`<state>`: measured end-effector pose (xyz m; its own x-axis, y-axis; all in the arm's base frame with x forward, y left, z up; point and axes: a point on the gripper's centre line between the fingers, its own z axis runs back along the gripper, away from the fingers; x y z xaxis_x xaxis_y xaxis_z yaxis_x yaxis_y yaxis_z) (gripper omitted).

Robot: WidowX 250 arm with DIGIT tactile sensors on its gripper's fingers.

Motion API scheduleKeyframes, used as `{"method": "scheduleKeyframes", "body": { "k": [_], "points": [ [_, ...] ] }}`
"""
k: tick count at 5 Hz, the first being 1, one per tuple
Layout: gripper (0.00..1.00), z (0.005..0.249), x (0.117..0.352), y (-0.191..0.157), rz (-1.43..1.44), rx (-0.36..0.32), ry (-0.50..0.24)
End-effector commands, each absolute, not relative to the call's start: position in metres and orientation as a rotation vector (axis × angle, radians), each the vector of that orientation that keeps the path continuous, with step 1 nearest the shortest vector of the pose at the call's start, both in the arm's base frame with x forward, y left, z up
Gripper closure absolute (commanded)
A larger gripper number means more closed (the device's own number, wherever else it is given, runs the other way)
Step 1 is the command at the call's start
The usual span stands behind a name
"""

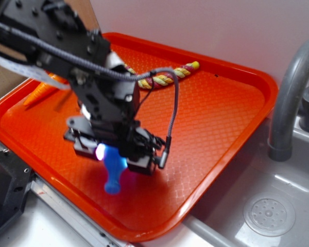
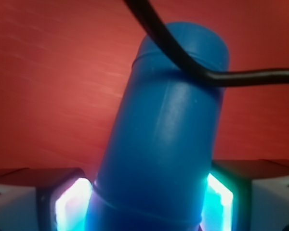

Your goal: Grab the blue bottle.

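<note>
so the tray (image 1: 232, 118) sits on the counter with the sink (image 1: 278, 206) right next to it on the right, faucet (image 1: 291, 98) standing at the sink's back edge. Gripper (image 1: 116, 154) hangs over the tray's front left part, the bottle (image 1: 113, 172) between its fingers (image 2: 70, 202), neck poking out below. Rope (image 1: 167, 77) lies along the tray's back edge, carrot (image 1: 41, 92) in the back left corner behind the arm

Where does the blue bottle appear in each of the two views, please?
Exterior: the blue bottle sits lower centre, neck pointing down, clamped in the gripper.
Wrist: it fills the centre, body between the two lit fingers.
Shared landmark: the orange tray behind it.
</note>
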<state>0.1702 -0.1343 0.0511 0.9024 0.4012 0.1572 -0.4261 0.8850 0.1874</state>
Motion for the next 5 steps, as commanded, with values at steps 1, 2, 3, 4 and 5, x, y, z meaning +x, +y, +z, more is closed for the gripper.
{"method": "scheduleKeyframes", "body": {
  "k": [1,2,3,4,5],
  "points": [
    [1.00,0.156,0.209,-0.108,0.119,0.111,-0.040],
    [1.00,0.205,0.205,-0.093,0.063,0.023,-0.089],
    [1.00,0.241,0.199,-0.078,0.083,0.007,-0.150],
    [1.00,0.250,0.194,-0.067,0.177,-0.033,-0.173],
    [1.00,0.240,0.199,-0.072,0.173,-0.037,-0.109]
  ]
}}
